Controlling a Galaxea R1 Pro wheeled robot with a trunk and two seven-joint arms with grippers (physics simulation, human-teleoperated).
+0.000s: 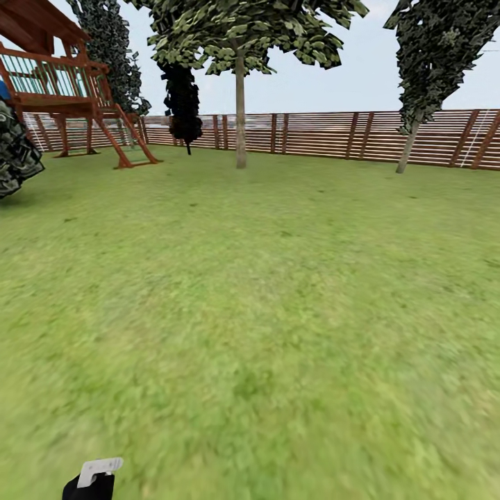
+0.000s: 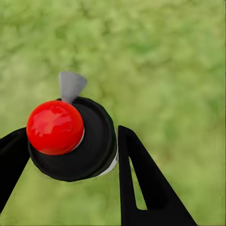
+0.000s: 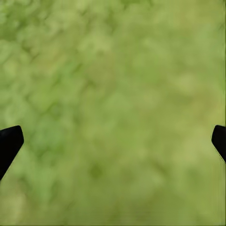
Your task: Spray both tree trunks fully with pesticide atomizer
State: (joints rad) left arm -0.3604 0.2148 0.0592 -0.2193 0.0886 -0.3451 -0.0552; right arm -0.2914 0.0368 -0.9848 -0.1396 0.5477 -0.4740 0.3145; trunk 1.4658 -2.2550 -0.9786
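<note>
Gripping the pesticide atomizer (image 2: 75,141), the left hand (image 2: 70,155) has its two black fingers (image 2: 141,183) closed against the bottle's dark round body, one on either side; the red top (image 2: 55,127) faces the wrist camera and a small grey nozzle tip (image 2: 71,84) juts past it. No label or writing can be read on the bottle. In the head view the left hand (image 1: 89,486) sits at the lower edge as a black shape with a pale part on top, over grass. Right hand (image 3: 113,141): fingers spread wide apart, only the black tips (image 3: 9,143) visible at the frame edges, nothing between them, blurred lawn behind. Surface: green lawn (image 1: 278,312), mottled, open across the middle distance. Farther off stands one tree with a straight pale trunk (image 1: 240,118) and a dark green blocky crown; a second, leaning trunk (image 1: 408,149) stands near the brown slatted fence (image 1: 326,135). A red-brown wooden play structure (image 1: 62,90) with a ladder stands far left by the fence, and a near-black narrow tree (image 1: 182,101) between it and the first trunk. Pale sky above.
</note>
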